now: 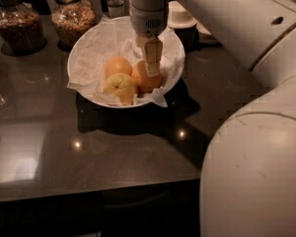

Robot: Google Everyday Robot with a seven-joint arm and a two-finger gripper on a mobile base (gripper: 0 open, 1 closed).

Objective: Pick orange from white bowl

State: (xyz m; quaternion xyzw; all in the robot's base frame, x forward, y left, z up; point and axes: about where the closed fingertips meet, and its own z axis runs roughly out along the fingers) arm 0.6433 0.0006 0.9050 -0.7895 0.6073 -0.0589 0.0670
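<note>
The white bowl (177, 44), lined with crumpled white paper, stands on the dark counter at the upper middle. Three fruits lie in it. The orange (147, 85) is deep orange and lies right of centre. A smaller, paler orange (118, 65) lies to its left. A yellow-green fruit (120, 86) lies in front of that one. My gripper (149, 72) hangs straight down into the bowl, directly over the orange. Its lower end covers the orange's top.
Two glass jars of grain stand behind the bowl at the left (17, 26) (73, 18). White stacked cups and saucers (180, 16) stand behind it at the right. My arm and body fill the right side. The counter's front edge (89, 189) runs across below.
</note>
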